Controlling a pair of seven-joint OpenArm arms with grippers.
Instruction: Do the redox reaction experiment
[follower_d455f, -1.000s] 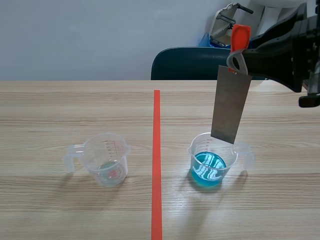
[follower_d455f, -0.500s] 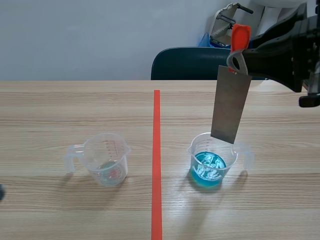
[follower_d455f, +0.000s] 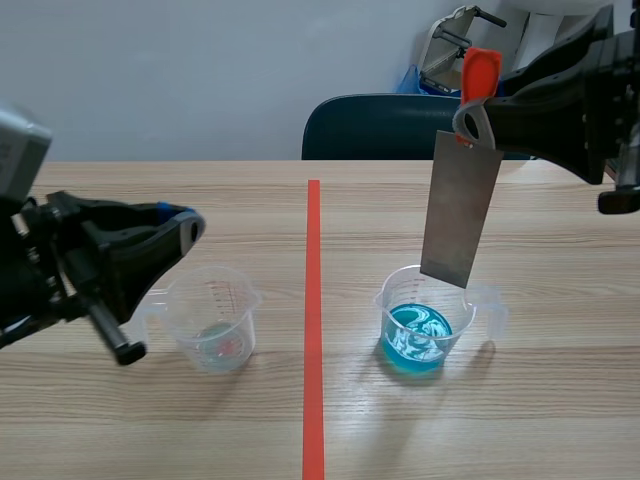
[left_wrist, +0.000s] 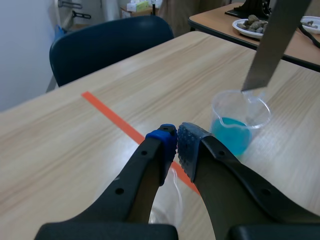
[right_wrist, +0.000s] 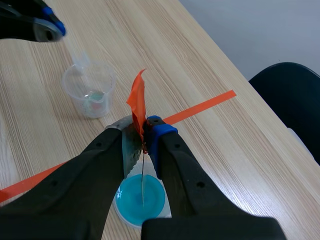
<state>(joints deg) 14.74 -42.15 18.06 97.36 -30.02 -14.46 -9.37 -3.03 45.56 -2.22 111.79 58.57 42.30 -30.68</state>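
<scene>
Right gripper (right_wrist: 141, 136) pinches the metal plate (follower_d455f: 460, 205) above the blue-solution beaker (follower_d455f: 420, 328); immersion remains. Left gripper (left_wrist: 176, 142), pressed together, sits well apart from the beaker.

The left hand (left_wrist: 177, 145) and right hand (right_wrist: 142, 135) are matte black. Thick fingers (left_wrist: 135, 175) show screw holes; pads (left_wrist: 189, 145) blue and dotted grey.
</scene>
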